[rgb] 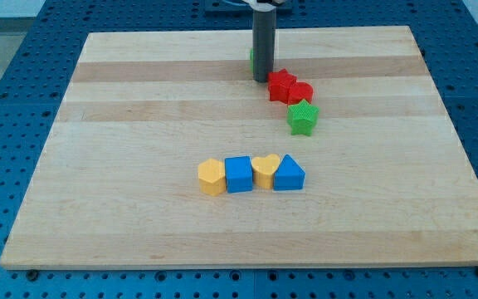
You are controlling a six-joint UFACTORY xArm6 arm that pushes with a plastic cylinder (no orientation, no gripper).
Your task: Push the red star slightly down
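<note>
My tip (262, 80) sits on the pale wooden board (139, 100) near the top edge, a little right of centre. No jaws on this rig, just the dark straight rod, so nothing to open or close. The small red star-shaped block (281, 85) lies just beside the tip, on its right and a touch lower, so close I cannot tell whether they touch. Pressed against the star's right side is a rounded red block (301, 92), shape unclear. Just below that pair sits the green star-shaped block (302, 117). A sliver of another green block (252, 58) peeks out behind the rod. Well apart, toward the bottom edge, there's a tight row from left to right: yellow hexagonal block (211, 176), blue cube (238, 174), yellow heart-shaped block (264, 170), blue triangular block (289, 174).
</note>
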